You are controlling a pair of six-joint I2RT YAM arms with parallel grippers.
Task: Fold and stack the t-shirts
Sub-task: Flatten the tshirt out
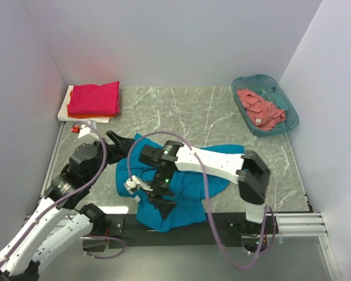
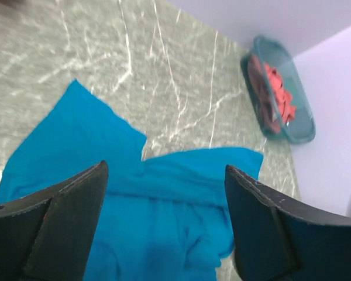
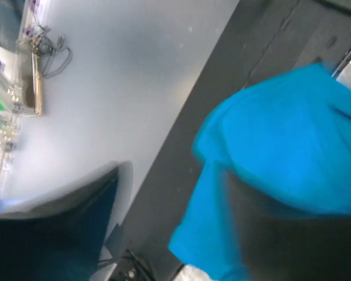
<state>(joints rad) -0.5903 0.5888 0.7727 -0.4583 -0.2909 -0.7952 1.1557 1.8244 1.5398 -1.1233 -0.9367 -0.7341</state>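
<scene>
Both spread: L end effector [image 2: 165,175] over teal shirt [image 1: 190,196], R end effector [image 3: 172,181] at its 6 o'clock edge, prob. to grab for fold.

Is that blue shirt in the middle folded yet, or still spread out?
Spread out, not folded: the teal-blue shirt lies loose and rumpled on the table, its sleeves sticking out.

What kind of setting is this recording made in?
Probably a lab robot cell, not a home: a marble-look table boxed in by plain white walls, with a teal-blue t-shirt and a basket as props.
</scene>
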